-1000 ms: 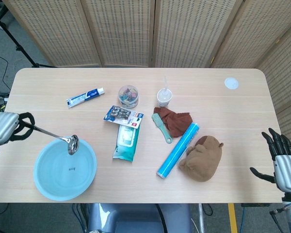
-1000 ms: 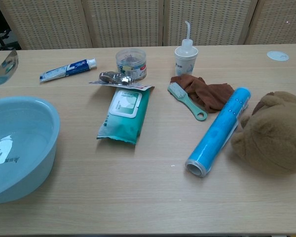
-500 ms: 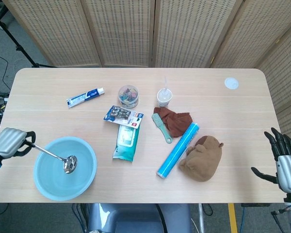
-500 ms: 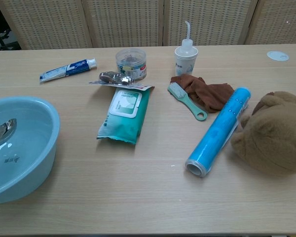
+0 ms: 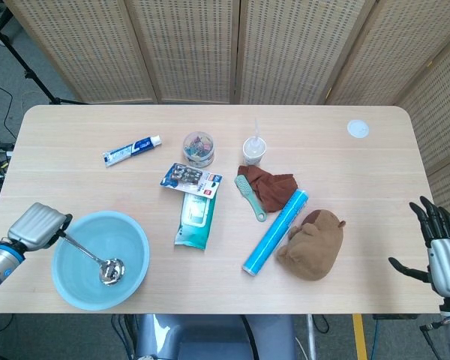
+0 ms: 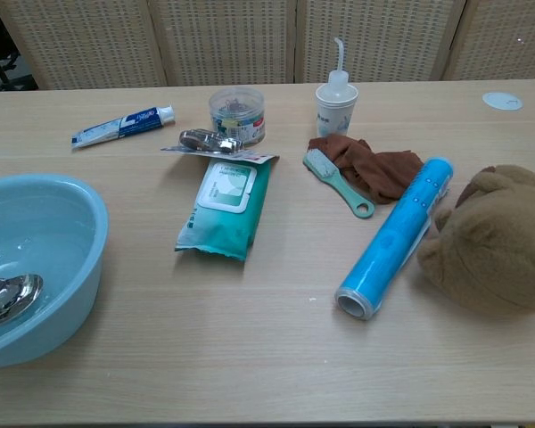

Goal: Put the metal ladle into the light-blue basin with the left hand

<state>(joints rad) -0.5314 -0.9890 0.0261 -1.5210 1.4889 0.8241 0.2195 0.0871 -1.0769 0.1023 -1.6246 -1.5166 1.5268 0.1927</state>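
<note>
The light-blue basin (image 5: pixel 137 238) (image 6: pixel 87 234) sits at the table's front left. The metal ladle (image 5: pixel 97 261) lies slanted inside it, its bowl (image 6: pixel 11 297) low near the basin's bottom and its handle rising to the left over the rim. My left hand (image 5: pixel 38 225) grips the handle's end just outside the basin's left rim; it does not show in the chest view. My right hand (image 5: pixel 441 247) hangs off the table's front right corner, fingers spread, holding nothing.
A teal wipes pack (image 5: pixel 195 220), a blister pack (image 5: pixel 192 179), a clear jar (image 5: pixel 199 148) and a toothpaste tube (image 5: pixel 131 150) lie right of and behind the basin. Farther right are a brush (image 5: pixel 249 196), brown cloth (image 5: pixel 272 186), blue roll (image 5: pixel 276 232), plush toy (image 5: pixel 313 244) and cup (image 5: pixel 254 150).
My left hand has moved toward the table's front and lowered the ladle. Its bowl went from above the basin's far rim down into the basin. The right hand stayed put.
</note>
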